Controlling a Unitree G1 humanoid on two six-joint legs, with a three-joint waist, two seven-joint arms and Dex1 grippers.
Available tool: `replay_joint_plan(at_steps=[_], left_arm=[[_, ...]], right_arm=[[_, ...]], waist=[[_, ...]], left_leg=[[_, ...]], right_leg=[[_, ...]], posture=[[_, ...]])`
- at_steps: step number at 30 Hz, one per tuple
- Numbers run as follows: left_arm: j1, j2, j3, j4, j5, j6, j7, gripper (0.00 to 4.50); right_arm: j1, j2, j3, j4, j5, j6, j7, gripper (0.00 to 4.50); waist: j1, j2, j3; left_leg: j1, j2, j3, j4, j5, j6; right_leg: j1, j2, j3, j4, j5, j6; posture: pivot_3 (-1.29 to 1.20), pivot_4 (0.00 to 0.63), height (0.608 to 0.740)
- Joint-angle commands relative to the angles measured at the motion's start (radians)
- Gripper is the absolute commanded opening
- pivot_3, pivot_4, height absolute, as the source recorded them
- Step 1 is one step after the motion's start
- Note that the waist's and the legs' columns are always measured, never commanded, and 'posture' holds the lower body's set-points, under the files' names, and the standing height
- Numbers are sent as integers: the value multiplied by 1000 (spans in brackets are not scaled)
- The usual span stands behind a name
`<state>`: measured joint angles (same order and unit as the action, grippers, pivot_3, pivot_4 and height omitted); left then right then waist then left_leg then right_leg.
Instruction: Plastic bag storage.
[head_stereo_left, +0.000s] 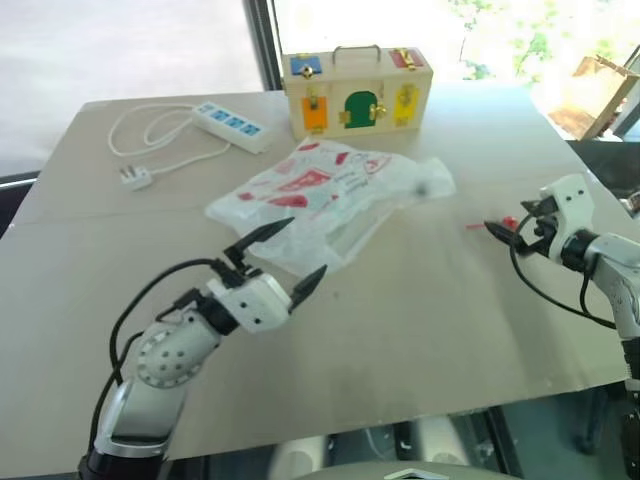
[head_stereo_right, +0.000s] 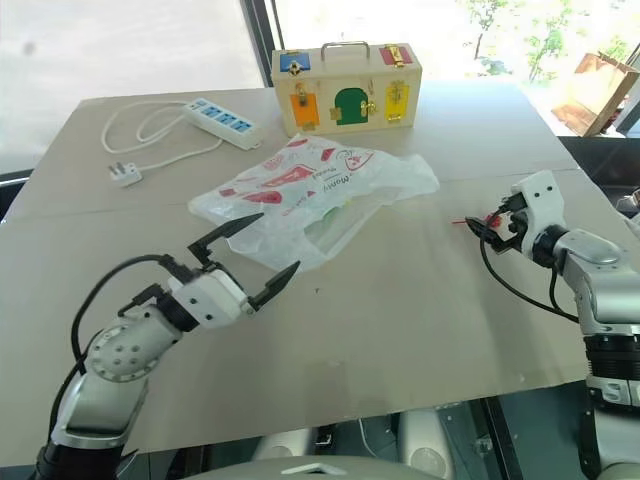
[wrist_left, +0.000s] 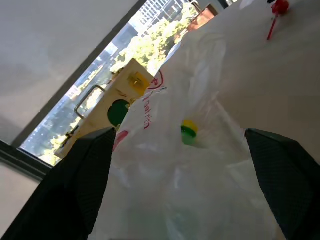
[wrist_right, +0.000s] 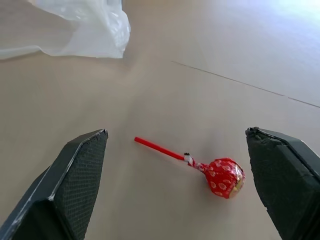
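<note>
Left end effector (head_stereo_left: 282, 258), wide apart, points at the plastic bag (head_stereo_left: 330, 195), seemingly just clear; right end effector (wrist_right: 180, 185) gapes over lollipop (wrist_right: 224, 177).

Beige table (head_stereo_left: 420, 330), bright windows (head_stereo_left: 130, 45) behind

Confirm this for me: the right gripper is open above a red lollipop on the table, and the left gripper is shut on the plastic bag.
Not quite. The left gripper is open, its fingers spread just short of the plastic bag and holding nothing; the right eye view shows it. The rest stands: the right gripper is open above the red lollipop on the table.
</note>
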<state>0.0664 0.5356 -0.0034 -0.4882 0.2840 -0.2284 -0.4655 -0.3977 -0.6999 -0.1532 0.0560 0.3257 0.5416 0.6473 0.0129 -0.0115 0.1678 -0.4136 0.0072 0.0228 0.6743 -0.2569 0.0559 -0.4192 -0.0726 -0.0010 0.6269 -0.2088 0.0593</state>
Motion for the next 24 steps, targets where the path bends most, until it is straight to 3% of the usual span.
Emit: replay_joint_plan(at_steps=[1,10,17,18,22,24], left_arm=[[-32,-53,-73,17,188,22,96,4480],[-116,-153,-132,92,410,138,225,4480],[-119,-170,-90,68,381,177,252,4480],[-115,-172,-84,62,372,179,253,3950],[-83,-184,-57,41,342,197,259,2731],[-74,-184,-42,32,336,203,264,1890]], right_arm=[[-4,-8,-21,-36,4,3,1,4500],[-8,-8,-16,-57,4,31,3,4500],[-7,-5,-18,-53,-1,30,0,4500],[-7,-4,-19,-51,-1,29,-1,4500],[-11,1,-15,-32,-9,15,-3,4500],[-15,3,-16,-20,-15,7,-6,4500]], waist=[[2,0,0],[0,1,0],[0,1,0],[0,1,0],[-1,1,0],[-1,1,0]], left_leg=[[0,0,0,0,0,0],[0,0,0,0,0,0],[0,0,-1,0,0,0],[0,1,-1,0,0,0],[0,1,-1,0,0,0],[0,1,-1,0,0,0]], right_leg=[[0,0,0,0,0,1],[0,0,-1,0,1,1],[0,0,-1,0,1,1],[0,0,-1,1,1,1],[0,0,-1,1,1,1],[0,0,-1,1,1,1]], posture=[[0,150,740],[0,150,740],[0,150,740],[0,150,740],[0,150,740],[0,150,740]])
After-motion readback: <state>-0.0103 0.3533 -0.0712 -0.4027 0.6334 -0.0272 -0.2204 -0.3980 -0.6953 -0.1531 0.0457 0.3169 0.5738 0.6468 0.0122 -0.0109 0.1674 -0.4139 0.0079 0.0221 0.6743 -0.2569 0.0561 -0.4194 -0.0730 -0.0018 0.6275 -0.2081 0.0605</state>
